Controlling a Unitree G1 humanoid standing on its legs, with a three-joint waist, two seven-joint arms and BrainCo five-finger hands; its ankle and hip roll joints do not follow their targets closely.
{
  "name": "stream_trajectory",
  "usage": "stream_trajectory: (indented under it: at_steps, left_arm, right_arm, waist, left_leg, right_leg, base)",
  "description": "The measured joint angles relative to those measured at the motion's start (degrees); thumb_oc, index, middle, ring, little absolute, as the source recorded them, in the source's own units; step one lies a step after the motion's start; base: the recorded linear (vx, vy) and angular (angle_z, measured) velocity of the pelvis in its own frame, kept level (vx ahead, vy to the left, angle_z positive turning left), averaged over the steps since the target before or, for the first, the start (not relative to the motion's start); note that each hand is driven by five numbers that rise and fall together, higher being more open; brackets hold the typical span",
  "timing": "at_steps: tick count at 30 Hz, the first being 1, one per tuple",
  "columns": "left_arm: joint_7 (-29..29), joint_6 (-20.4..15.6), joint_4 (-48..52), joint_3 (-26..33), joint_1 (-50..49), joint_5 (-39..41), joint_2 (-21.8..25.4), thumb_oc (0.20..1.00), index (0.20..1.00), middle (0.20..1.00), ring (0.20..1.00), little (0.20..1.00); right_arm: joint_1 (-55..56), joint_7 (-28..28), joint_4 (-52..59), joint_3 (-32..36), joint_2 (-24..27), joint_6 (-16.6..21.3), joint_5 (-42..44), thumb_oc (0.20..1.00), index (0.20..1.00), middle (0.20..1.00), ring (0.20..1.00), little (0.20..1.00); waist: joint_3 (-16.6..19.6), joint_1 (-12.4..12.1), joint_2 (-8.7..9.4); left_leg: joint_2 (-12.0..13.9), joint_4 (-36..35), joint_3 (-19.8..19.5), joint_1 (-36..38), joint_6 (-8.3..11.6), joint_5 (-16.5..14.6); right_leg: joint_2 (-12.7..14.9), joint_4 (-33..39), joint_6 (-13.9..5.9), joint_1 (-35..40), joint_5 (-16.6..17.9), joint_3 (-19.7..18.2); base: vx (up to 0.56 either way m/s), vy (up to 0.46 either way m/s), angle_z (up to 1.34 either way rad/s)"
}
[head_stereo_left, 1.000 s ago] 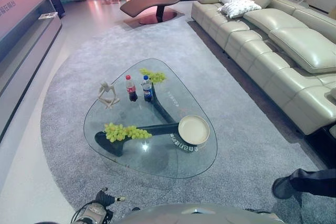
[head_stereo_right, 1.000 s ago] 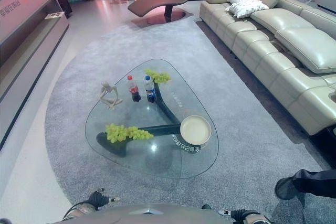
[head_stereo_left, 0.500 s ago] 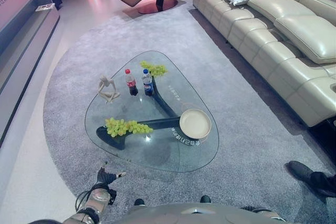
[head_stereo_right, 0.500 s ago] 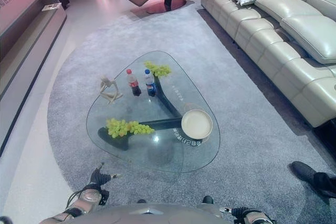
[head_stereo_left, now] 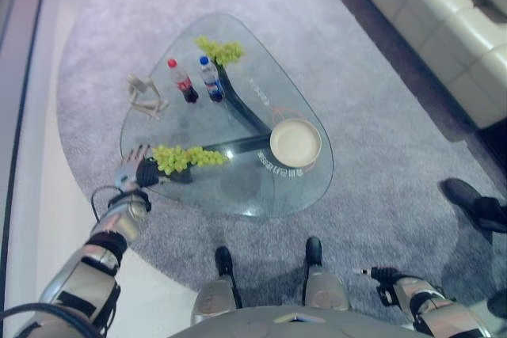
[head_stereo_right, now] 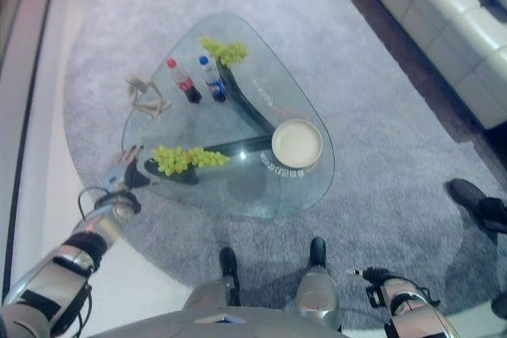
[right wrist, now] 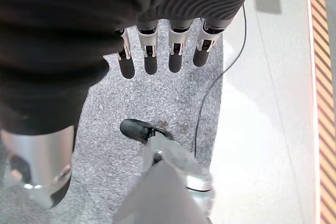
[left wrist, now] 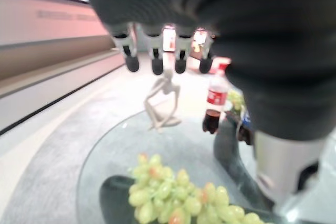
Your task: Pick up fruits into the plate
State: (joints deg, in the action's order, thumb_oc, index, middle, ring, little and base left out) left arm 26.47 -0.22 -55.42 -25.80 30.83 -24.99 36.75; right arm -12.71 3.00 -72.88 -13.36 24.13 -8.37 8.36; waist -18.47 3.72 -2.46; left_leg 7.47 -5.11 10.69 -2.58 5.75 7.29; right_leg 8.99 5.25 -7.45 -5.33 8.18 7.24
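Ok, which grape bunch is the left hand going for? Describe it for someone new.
On the glass coffee table, find the green grape bunch at the near left edge, just past the left hand. The other grape bunch lies at the far end behind the two bottles.

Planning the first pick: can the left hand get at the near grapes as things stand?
Probably yes. The left hand is open at the table's edge, beside the near grapes, with nothing between them.
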Motion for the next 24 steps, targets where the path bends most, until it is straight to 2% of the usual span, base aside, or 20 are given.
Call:
stream_trajectory:
  at_steps: [5,8,14,24]
  left_arm:
    - [-0.83,-0.11,-2.29,-1.57,5.18,-2.05,1.55,1.000,1.000,1.000,1.000,1.000]
    - [0.50,-0.99,-3.94,-2.14,8.88,-2.07,2.54,1.000,1.000,1.000,1.000,1.000]
    - [3.01,-1.24,-4.84,-2.83,15.22,-2.16,3.81,1.000,1.000,1.000,1.000,1.000]
    - [2.94,0.07,-7.44,-8.49,24.71,-3.31,5.62,1.000,1.000,1.000,1.000,1.000]
  right_arm:
    - [-1.65,0.06,0.28,-1.13,1.25,1.04,0.05,1.000,1.000,1.000,1.000,1.000]
    - [-4.32,0.06,1.58,-1.50,3.28,1.97,0.10,1.000,1.000,1.000,1.000,1.000]
    - [-8.44,0.05,3.70,-3.36,4.50,3.29,1.94,1.000,1.000,1.000,1.000,1.000]
    - [-11.69,-0.03,5.70,-5.52,4.78,3.41,2.95,1.000,1.000,1.000,1.000,1.000]
  waist:
    - [-3.52,0.97,0.45]
    - [-6.88,1.35,0.73]
    - [-10.89,1.38,1.40]
    - [-11.25,2.99,1.52]
  left_leg:
    - [-0.02,0.01,0.06,-1.26,0.04,0.12]
    - [-0.03,0.04,0.23,-2.38,0.08,0.27]
    - [-0.03,0.64,0.34,-4.51,0.09,0.27]
    - [-0.29,2.82,0.47,-12.55,0.01,0.32]
  right_leg:
    - [0.01,-0.01,0.05,-1.24,0.06,0.07]
    - [0.00,-0.03,0.21,-2.47,0.23,-0.07]
    - [0.09,-0.68,0.24,-4.66,0.25,-0.16]
    - [0.71,-4.45,0.24,-13.66,0.23,-0.52]
  base:
    - [-0.05,0.000,0.00]
    - [-0.06,0.009,-0.03]
    - [-0.07,0.002,-0.01]
    - [-0.01,0.004,0.00]
